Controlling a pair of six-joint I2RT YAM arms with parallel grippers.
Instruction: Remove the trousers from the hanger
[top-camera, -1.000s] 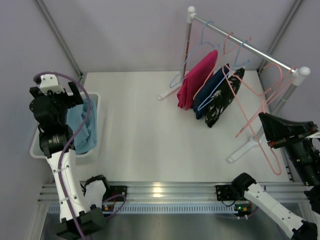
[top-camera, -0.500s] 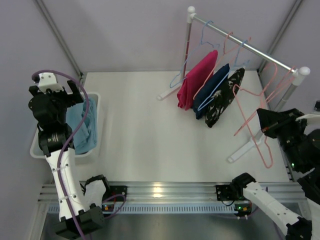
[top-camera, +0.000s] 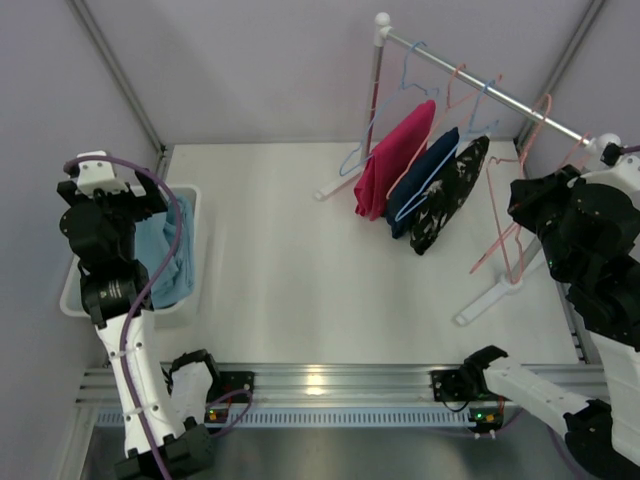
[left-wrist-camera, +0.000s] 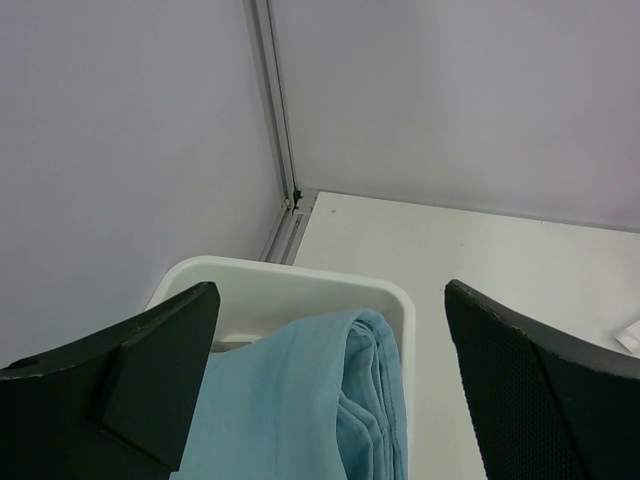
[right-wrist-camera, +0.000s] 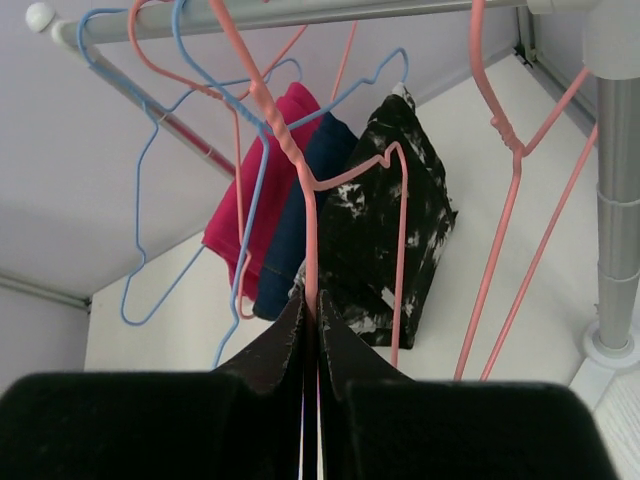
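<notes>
- Trousers (left-wrist-camera: 300, 400), sky-blue, soft, lie folded in the white bin (left-wrist-camera: 290, 283).
- Left gripper (left-wrist-camera: 330, 296) gapes wide, holding nothing.
- Right gripper (right-wrist-camera: 311, 305) pinches a bare pink hanger (right-wrist-camera: 308, 230).

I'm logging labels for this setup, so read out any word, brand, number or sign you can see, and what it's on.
None: no view shows readable text.
The white plastic bin, the light sky-blue folded trousers and the pink wire hanger carry no lettering.
The white marks on the black patterned garment are print, not letters.
</notes>
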